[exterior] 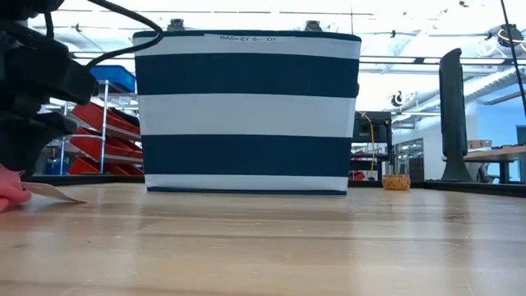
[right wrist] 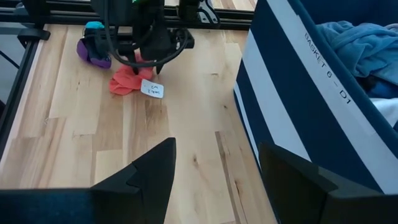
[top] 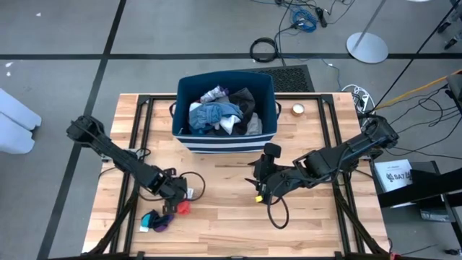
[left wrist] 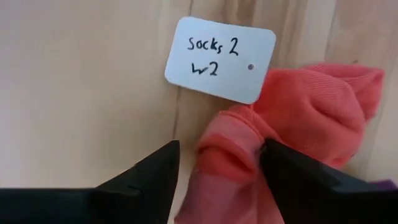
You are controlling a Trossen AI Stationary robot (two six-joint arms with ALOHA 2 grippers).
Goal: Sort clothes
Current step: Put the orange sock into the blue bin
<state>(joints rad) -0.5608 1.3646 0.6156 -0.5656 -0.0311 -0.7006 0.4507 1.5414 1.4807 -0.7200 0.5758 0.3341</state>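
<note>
1. My left gripper (left wrist: 214,165) sits lower left in the high view, fingers spread wide on either side of a bunched coral-red sock (left wrist: 292,134) — straddling it, not clamped.
2. A white tag (left wrist: 219,59) reading "socks 2" lies touching the sock.
3. A teal and purple sock bundle (top: 157,221) lies just beside it, toward the bottom edge.
4. My right gripper (right wrist: 214,168) hangs at centre, released — holding nothing.
5. Remaining clothes (top: 216,115) fill the striped bin (top: 224,143) at upper centre.

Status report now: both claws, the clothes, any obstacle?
Left claw open, astride red sock with tag. Right claw open, empty, beside bin. Bin full of clothes. Nothing in the way.
</note>
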